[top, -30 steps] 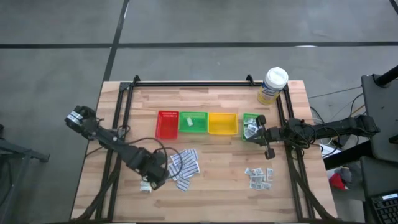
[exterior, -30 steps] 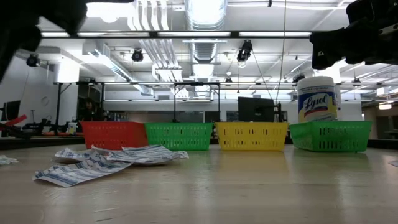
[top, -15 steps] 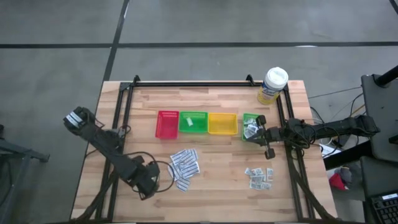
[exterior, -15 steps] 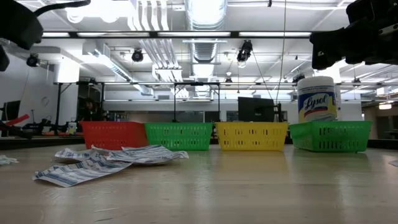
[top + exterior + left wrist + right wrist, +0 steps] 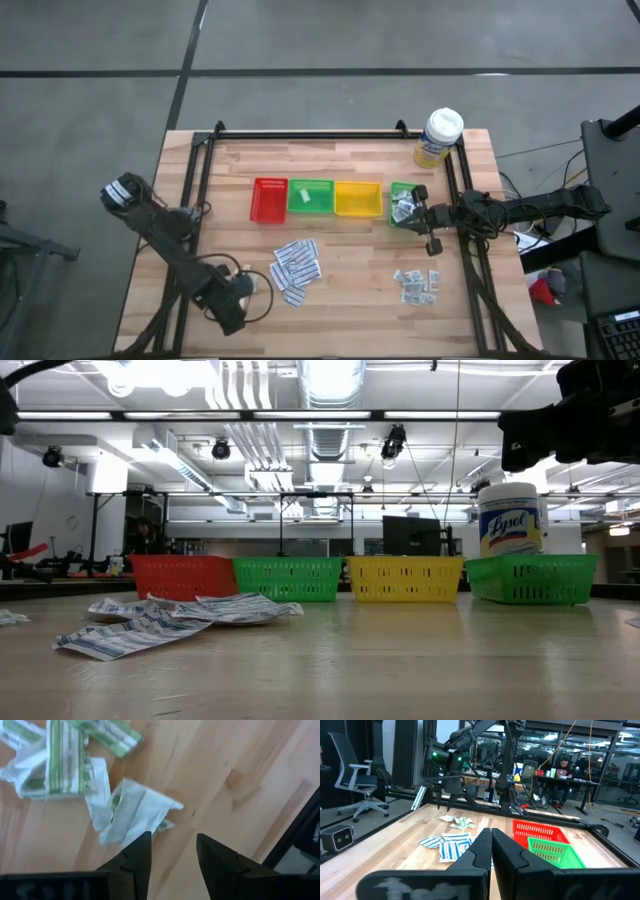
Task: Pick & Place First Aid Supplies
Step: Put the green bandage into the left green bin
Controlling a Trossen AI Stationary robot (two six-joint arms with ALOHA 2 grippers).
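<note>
Since sorting is judged barely begun, most supplies are still seen loose on the table (image 5: pixel 340 290).

Left gripper (image 5: pixel 232 303): placed at the lower left of the high view, fingers (image 5: pixel 136 857) held apart with nothing between them.

Green-white sachets (image 5: pixel 131 816): shown crumpled on the wood just ahead of the left fingertips in the wrist view, slightly to the left of the gap, untouched; more sachets are bunched at the upper left of that frame.

Long white strips (image 5: pixel 295 265): heaped at lower centre, just right of the left gripper, not yet moved.

Red tray (image 5: pixel 268 201): seen at centre left of the row; nothing can be made out inside it.

Green tray (image 5: pixel 311 197): one pale packet is seen inside.

Yellow tray (image 5: pixel 357 198): apparently without contents.

Second green tray (image 5: pixel 400 200): some packets are held in it, right of the yellow tray.

Small squares (image 5: pixel 418 284): scattered at lower right, still to be placed.

Right gripper (image 5: pixel 420 213): hung over the second green tray, fingers pressed together, nothing gripped.

Tub (image 5: pixel 438 137): stood at the upper right.
</note>
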